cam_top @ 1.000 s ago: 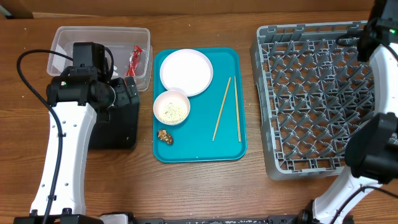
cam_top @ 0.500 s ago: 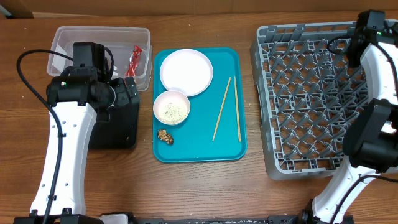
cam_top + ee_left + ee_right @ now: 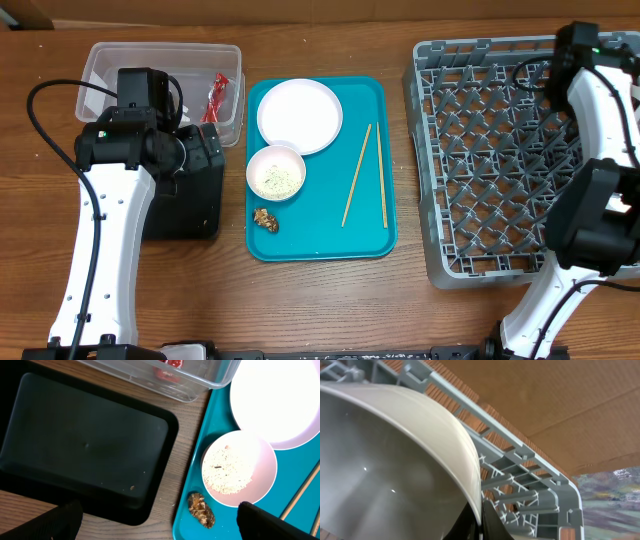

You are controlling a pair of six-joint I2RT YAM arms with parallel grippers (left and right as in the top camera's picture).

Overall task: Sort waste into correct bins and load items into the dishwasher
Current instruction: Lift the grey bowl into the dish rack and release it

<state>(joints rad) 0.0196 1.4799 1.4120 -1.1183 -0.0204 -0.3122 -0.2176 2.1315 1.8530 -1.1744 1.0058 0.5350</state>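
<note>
Over the rack's [image 3: 480,150] far corner, the right claw [image 3: 479,529] clamps a bowl's [image 3: 395,460] rim, hollow facing the wrist. The left claw [image 3: 162,527] gapes empty above the black tray [image 3: 85,445].

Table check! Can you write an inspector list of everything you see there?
Surface: wooden table, teal tray in the middle.
Job's things: red wrapper in clear tub; black tray with a few crumbs; plate, rice bowl, brown lump and chopsticks on the teal tray; rack on the right.
Clutter: nothing seen.
Grippers: left gripper open over the black tray's edge; right gripper pinching grey bowl by its rim, at the rack.
Cables: black cable loops at the left.
Surroundings: cardboard beyond the rack.
</note>
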